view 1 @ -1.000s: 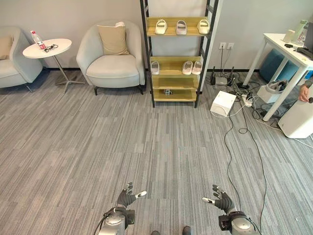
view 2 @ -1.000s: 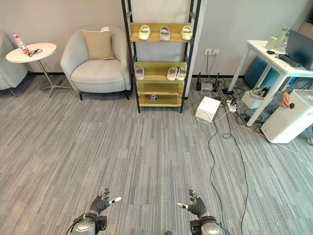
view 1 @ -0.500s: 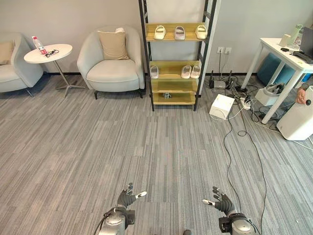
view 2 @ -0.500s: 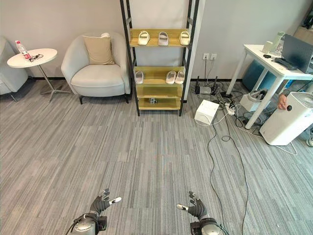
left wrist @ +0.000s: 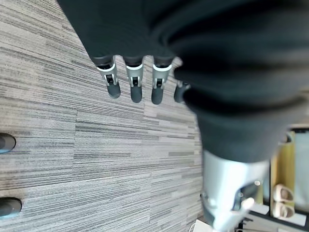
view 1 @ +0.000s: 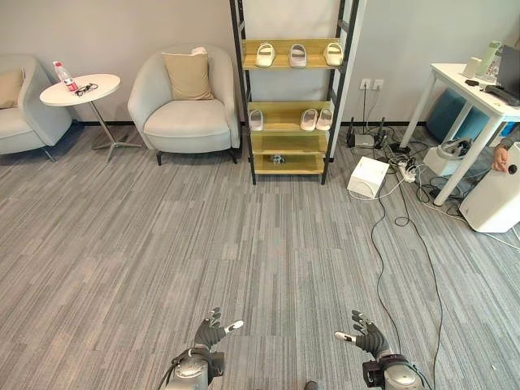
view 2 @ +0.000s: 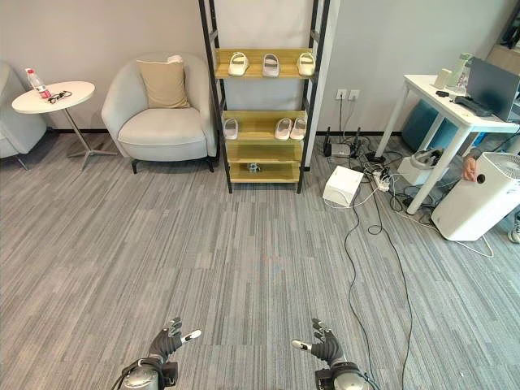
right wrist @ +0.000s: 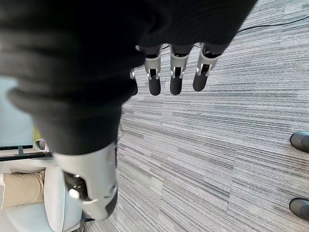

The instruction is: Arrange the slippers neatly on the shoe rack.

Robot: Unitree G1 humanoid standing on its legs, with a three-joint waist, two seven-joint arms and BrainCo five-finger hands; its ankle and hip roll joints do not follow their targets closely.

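Since 1 second ago the whole scene has slid a little in both eye views, so the camera has shifted; the slippers and furniture keep their places relative to one another, and both hands hold the same low spot with the same spread fingers.

The left hand (view 1: 210, 332) hangs above the grey striped carpet (view 1: 162, 244) at the bottom of the view, fingers straight and relaxed, holding nothing. The right hand (view 1: 364, 335) hangs level with it, well apart, fingers likewise loose and empty. In the left wrist view the fingers (left wrist: 135, 87) point out in a row over bare carpet, and the right wrist view shows the same of the other fingers (right wrist: 175, 79).

The shoe rack (view 1: 292, 106) stands far ahead against the wall, with a black frame and wooden shelves. 3 pale slippers (view 1: 297, 54) sit spaced along the top shelf. On the middle shelf 1 slipper (view 1: 257, 119) lies at the left end, apart from a pair (view 1: 317, 119) lying side by side at the right. A small dark object (view 1: 279, 156) rests on the lowest shelf; what it is cannot be told.

A pale armchair (view 1: 185, 106) with a tan cushion (view 1: 188, 71) stands left of the rack, with a round white side table (view 1: 80, 88) further left. A white box (view 1: 368, 175) sits on the floor right of the rack, near a white desk (view 1: 473, 89).
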